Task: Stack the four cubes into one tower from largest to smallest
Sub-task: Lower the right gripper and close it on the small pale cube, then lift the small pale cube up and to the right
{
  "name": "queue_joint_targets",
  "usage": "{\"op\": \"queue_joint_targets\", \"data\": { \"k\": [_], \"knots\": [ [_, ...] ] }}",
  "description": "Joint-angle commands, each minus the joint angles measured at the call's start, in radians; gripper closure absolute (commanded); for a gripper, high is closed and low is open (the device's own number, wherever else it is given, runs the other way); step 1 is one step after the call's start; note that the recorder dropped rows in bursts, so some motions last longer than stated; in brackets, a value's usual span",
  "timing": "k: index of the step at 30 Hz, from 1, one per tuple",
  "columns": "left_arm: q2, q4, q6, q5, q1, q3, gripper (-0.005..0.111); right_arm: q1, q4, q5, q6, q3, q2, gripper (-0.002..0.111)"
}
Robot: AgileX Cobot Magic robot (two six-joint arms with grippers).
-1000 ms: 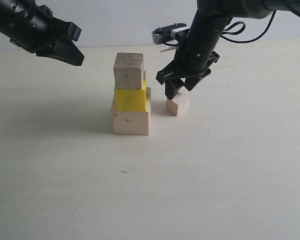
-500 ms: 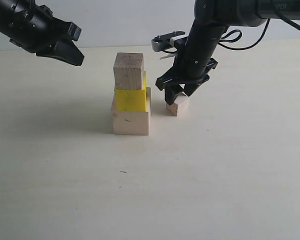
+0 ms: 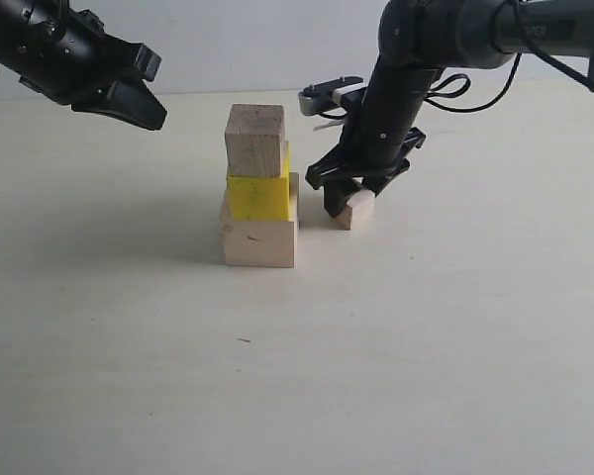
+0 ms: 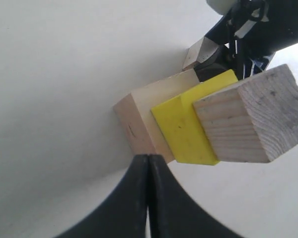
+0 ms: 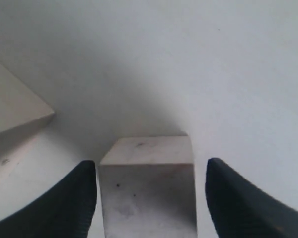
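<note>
While the right gripper (image 5: 151, 198) holds its fingers spread on either side of the small wooden cube (image 3: 359, 208), several faults are possible. The wrist view shows one finger almost touching the cube and the other with a clearer gap, so uneven closure is likely to slide or rotate the cube on the counter (image 3: 376, 346) before both fingers seat, producing a skewed grasp. The cube rests on the counter just beside the partial tower, and the finger nearest that tower stands close to the large wooden cube (image 3: 259, 242); a sideways drift during closing or lifting could knock the base. The tower itself is staggered: the yellow cube (image 3: 257, 196) and the medium wooden cube (image 3: 255, 139) do not sit flush over the layer below, so a small knock, or a hard placement of the last cube, could topple it. The left gripper (image 4: 148, 163) hovers above and to the left of the tower, fingers pressed together and empty. Compared with one second ago, the right gripper is lower: its fingertips were above the small cube and now flank its sides. The tower, small cube and left gripper are unchanged in position.
</note>
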Motion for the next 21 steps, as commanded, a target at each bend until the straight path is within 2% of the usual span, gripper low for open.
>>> {"op": "queue_joint_targets", "data": {
  "k": [1,9,12,21],
  "knots": [
    [-0.012,-0.006,0.003,-0.005,0.002,0.002,0.107,0.002,0.002,0.0,0.002,-0.024,0.013,0.047],
    [-0.012,-0.006,0.003,-0.005,0.002,0.002,0.107,0.002,-0.014,0.0,0.002,-0.023,0.015,0.05],
    [-0.012,-0.006,0.003,-0.005,0.002,0.002,0.107,0.002,-0.026,0.012,0.002,-0.023,0.015,0.057],
    [-0.012,-0.006,0.003,-0.001,0.002,0.002,0.107,0.002,-0.053,0.078,0.002,-0.023,0.015,0.098]
  ]
}}
